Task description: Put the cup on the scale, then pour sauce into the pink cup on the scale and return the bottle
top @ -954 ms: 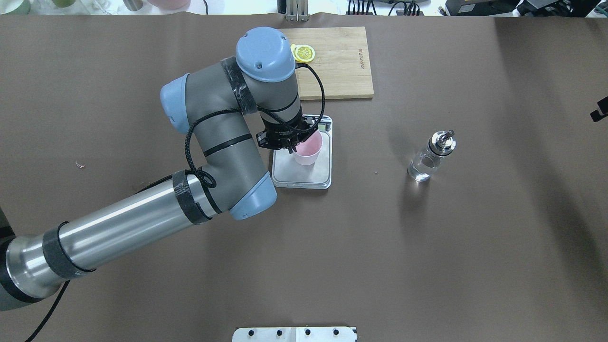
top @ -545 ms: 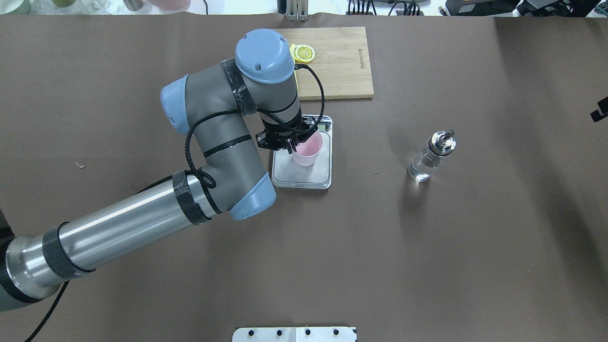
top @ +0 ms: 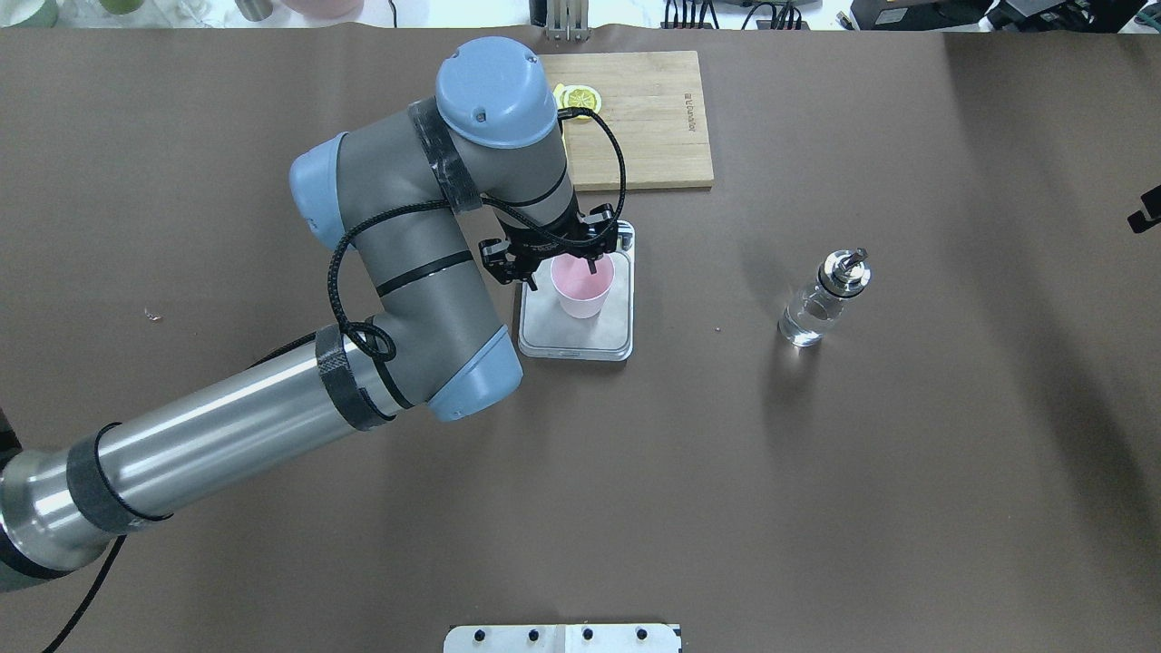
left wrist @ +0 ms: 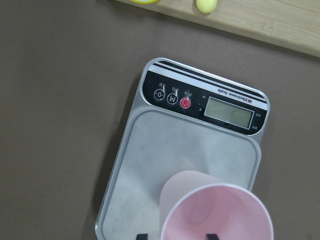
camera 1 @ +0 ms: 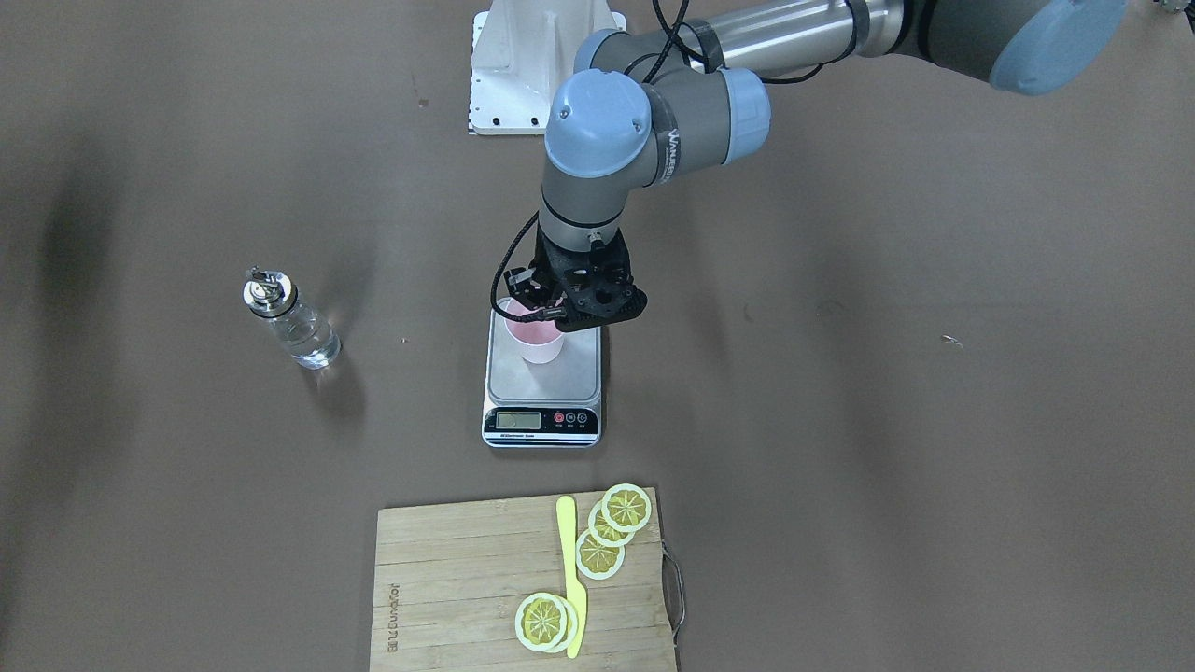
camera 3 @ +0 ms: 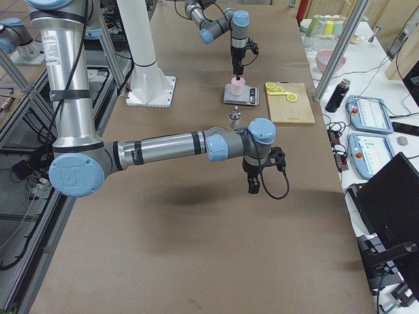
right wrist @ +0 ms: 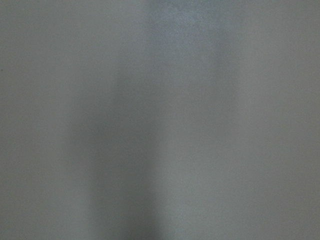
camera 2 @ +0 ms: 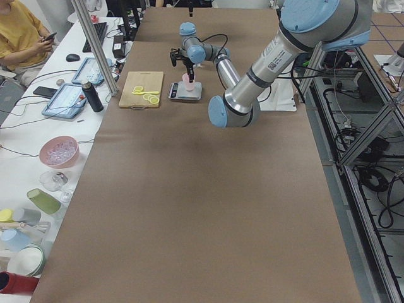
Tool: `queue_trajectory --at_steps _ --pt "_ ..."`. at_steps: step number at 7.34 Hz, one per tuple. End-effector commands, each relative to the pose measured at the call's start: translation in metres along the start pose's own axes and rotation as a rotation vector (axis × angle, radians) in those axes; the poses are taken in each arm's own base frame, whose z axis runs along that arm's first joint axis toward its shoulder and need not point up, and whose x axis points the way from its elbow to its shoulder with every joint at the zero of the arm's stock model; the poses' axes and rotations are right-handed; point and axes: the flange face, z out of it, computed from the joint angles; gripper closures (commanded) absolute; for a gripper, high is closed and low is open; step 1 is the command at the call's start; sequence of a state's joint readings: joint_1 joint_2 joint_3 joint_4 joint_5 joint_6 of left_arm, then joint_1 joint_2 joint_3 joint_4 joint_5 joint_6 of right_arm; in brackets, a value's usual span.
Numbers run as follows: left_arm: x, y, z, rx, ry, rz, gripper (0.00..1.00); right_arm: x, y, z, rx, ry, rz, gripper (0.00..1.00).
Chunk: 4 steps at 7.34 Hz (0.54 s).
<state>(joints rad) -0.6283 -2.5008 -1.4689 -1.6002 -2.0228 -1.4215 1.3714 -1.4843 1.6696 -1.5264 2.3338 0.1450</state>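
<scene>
The small pale pink tapered cup [top: 581,288] at frame centre looks like smooth, matt plastic. Under it, the flat rectangular kitchen scale [top: 558,334] has a brushed grey steel platform with a dull sheen and a glossy black front strip. Right of centre, the small clear glass bottle [top: 810,313] is glossy, with a polished metal spout, and the colourless sauce [top: 803,328] inside is clear. The brown table cover [top: 816,499] is matt. The pale wooden cutting board [top: 653,118] at the top shows grain. The left arm [top: 227,435] has a shiny metal tube and matt grey and blue shells. Its black left gripper [top: 564,272] is matt.
</scene>
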Motion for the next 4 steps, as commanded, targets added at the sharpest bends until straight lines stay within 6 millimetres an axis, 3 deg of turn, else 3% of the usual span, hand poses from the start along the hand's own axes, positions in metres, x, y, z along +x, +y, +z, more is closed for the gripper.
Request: queue_trajectory --at_steps 1,2,3,4 --pt "-0.049 -0.003 -0.029 0.022 0.035 0.048 0.02 -0.008 -0.001 -0.009 0.02 0.009 -0.03 0.0" --pt "-0.078 -0.014 -0.045 0.026 0.031 0.075 0.02 -0.019 0.0 -0.02 0.041 -0.006 -0.06 0.0" --pt "-0.092 -0.034 -0.069 0.005 0.026 0.107 0.02 -0.026 0.013 -0.029 0.071 -0.01 -0.118 0.0" --pt "-0.126 -0.05 -0.084 0.011 0.014 0.144 0.02 -0.021 0.029 -0.025 0.103 -0.015 -0.168 0.0"
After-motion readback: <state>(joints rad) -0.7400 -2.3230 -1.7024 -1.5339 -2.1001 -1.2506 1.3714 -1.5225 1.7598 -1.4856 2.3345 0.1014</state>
